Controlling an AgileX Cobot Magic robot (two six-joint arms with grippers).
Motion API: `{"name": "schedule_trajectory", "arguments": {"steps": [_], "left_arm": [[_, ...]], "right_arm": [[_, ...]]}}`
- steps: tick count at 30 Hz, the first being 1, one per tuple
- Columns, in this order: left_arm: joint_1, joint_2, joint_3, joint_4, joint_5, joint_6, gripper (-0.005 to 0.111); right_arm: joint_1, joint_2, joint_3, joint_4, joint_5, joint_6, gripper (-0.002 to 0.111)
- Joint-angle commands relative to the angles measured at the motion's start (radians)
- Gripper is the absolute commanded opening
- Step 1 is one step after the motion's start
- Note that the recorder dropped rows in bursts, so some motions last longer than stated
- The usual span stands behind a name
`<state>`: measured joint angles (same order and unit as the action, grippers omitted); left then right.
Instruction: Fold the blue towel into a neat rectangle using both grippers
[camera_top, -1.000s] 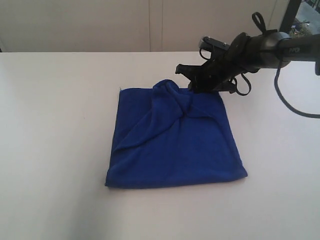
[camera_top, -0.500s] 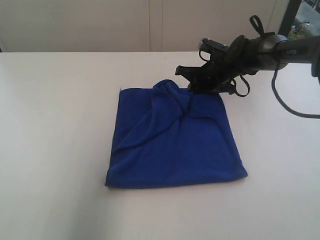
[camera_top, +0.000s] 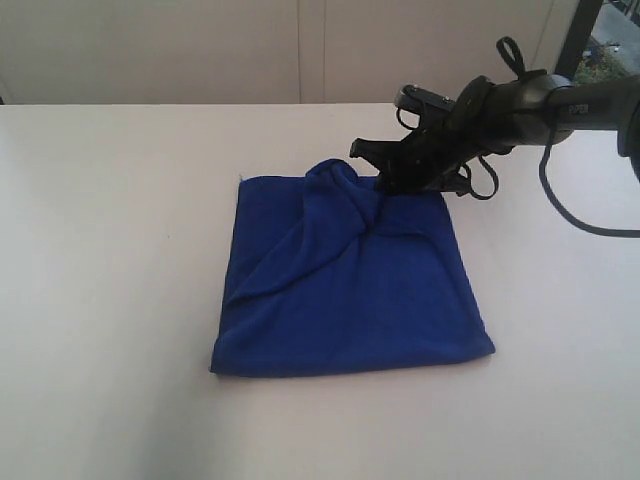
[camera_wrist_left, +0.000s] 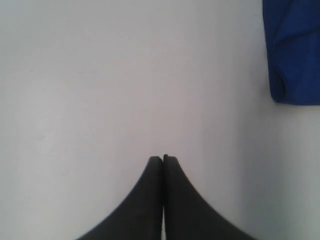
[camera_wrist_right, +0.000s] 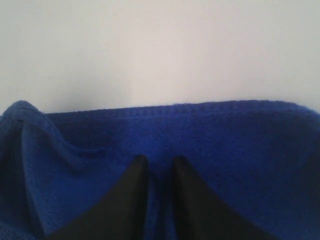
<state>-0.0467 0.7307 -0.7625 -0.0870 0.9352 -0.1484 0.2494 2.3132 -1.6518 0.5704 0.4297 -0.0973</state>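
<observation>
One white table (camera_top: 100, 250) fills most of the exterior view, and the blue towel (camera_top: 350, 290) lies on it a little right of centre, folded over into a rough square. The near edge is fairly straight. Diagonal creases run up the left half to a bunched hump (camera_top: 335, 178) at the far edge.

The right arm (camera_top: 520, 100) reaches in from the right, angled down to that far edge just beside the hump. The right gripper (camera_top: 383, 182) is over the towel's far border. In its wrist view its jaws stand a little apart, with blue pile (camera_wrist_right: 225, 150) showing through the narrow gap. Whether the tips touch the cloth I cannot tell.

The left gripper (camera_wrist_left: 163, 158) is fully closed on nothing, over bare table, with one towel corner (camera_wrist_left: 295, 50) well off to the side.
</observation>
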Motion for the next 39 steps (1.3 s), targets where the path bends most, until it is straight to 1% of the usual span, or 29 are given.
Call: {"name": "schedule_trajectory", "arguments": {"steps": [1,4,5,12,17,21,25,29,32,35,39], "left_arm": [[0.003,-0.008,0.005,-0.006,0.016,-0.006,0.000],[0.003,-0.008,0.005,-0.006,0.016,-0.006,0.000],[0.003,-0.008,0.005,-0.006,0.016,-0.006,0.000],[0.003,-0.008,0.005,-0.006,0.016,-0.006,0.000],[0.003,-0.008,0.005,-0.006,0.016,-0.006,0.000],[0.003,-0.008,0.005,-0.006,0.016,-0.006,0.000],[0.003,-0.008,0.005,-0.006,0.016,-0.006,0.000],[0.003,-0.008,0.005,-0.006,0.016,-0.006,0.000],[0.003,-0.008,0.005,-0.006,0.016,-0.006,0.000],[0.003,-0.008,0.005,-0.001,0.016,0.004,0.000],[0.003,-0.008,0.005,-0.001,0.016,0.053,0.000]], "right_arm": [[-0.001,0.001,-0.003,-0.001,0.010,-0.013,0.013],[-0.001,0.001,-0.003,-0.001,0.010,-0.013,0.001],[-0.001,0.001,-0.003,-0.001,0.010,-0.013,0.000],[-0.001,-0.021,-0.003,-0.006,-0.027,-0.015,0.000],[-0.001,-0.064,-0.003,-0.006,-0.043,-0.069,0.000],[-0.001,-0.087,-0.003,-0.018,-0.019,-0.103,0.000],[-0.001,-0.115,-0.003,-0.035,0.044,-0.155,0.000],[-0.001,-0.146,-0.003,-0.104,0.096,-0.167,0.000],[-0.001,-0.153,-0.003,-0.235,0.111,-0.167,0.000],[-0.001,-0.149,-0.003,-0.358,0.150,-0.119,0.000],[-0.001,-0.147,-0.003,-0.370,0.185,-0.107,0.000]]}}
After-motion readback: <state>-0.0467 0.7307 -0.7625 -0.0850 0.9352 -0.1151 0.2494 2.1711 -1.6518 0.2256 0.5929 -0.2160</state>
